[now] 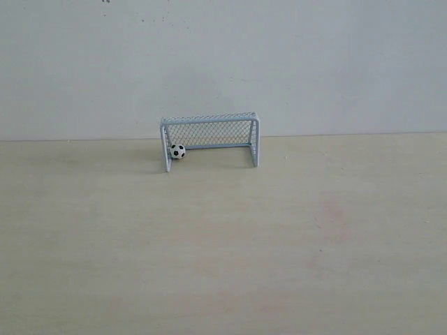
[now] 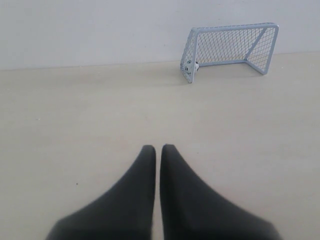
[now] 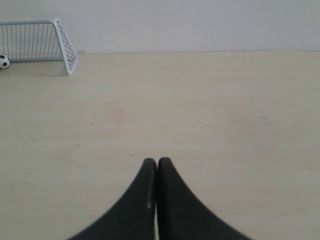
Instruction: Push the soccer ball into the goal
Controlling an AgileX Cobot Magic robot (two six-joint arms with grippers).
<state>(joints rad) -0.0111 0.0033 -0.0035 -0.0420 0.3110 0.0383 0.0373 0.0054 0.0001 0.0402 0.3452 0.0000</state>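
Note:
The tiny black-and-white soccer ball (image 1: pixel 177 151) rests inside the goal (image 1: pixel 209 118), just behind its left post, near the back wall. In the left wrist view the ball (image 2: pixel 189 66) shows partly through the side netting of the goal (image 2: pixel 230 29). The right wrist view catches the ball (image 3: pixel 3 62) at the picture's edge, inside the goal (image 3: pixel 50 21). My left gripper (image 2: pixel 158 147) is shut with nothing in it, far from the goal. My right gripper (image 3: pixel 157 160) is also shut and empty, far from the goal. Neither gripper appears in the exterior view.
A pale wooden table (image 1: pixel 223 244) stretches from the front edge to a plain white wall (image 1: pixel 223 63) right behind the goal. A faint pinkish stain (image 1: pixel 334 209) marks the table at the right.

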